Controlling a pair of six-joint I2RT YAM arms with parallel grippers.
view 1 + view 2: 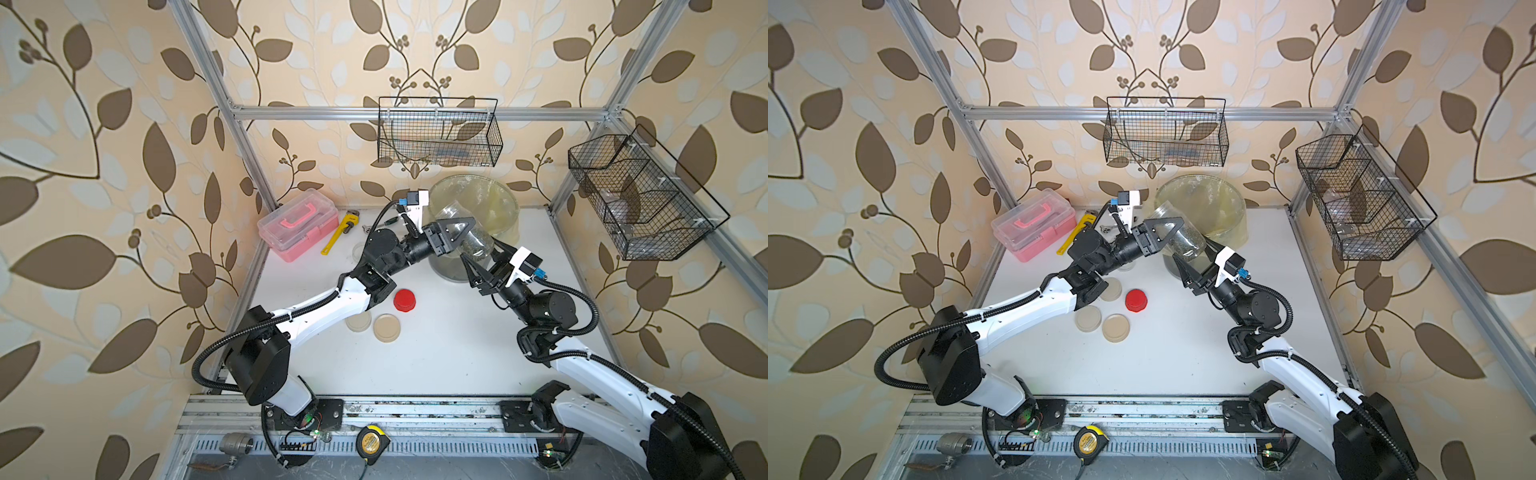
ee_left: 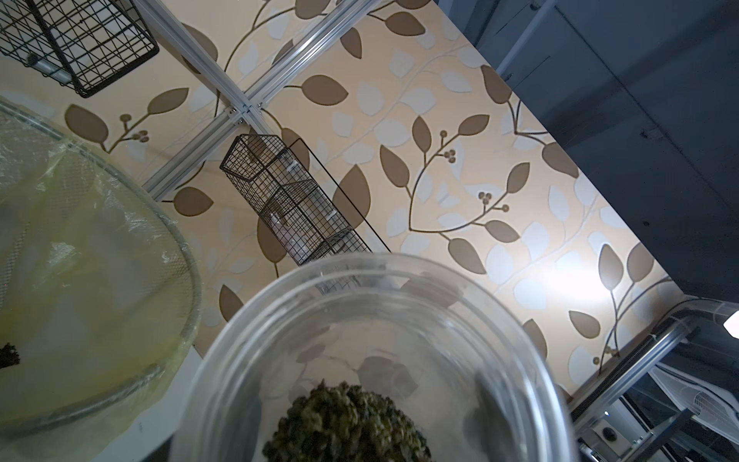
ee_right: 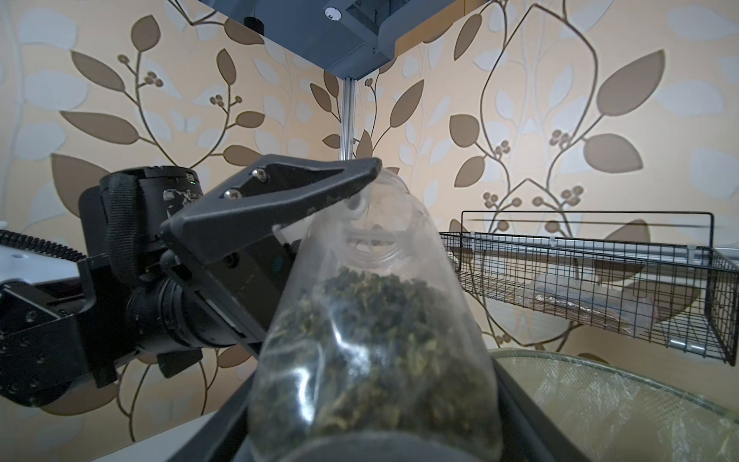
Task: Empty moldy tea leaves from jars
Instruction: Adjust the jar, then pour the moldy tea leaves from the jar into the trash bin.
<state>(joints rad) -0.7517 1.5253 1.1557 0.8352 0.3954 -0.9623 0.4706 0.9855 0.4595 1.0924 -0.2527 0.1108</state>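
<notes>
No lettering or number is coming through legibly in any view. Tape measure [image 1: 372, 443] [image 1: 1090, 443] at the front edge of the rig is showing a round yellow label with dark print in both top views. The print is blurring into specks and staying unreadable. Yellow pipe wrench [image 1: 339, 232], lying just beside the pink toolbox [image 1: 297, 226], is giving only colour at this size, as is the box. In the right wrist view, a whitish scuffed patch [image 3: 178, 196] on the left arm's wrist housing is not resolving into any characters.
</notes>
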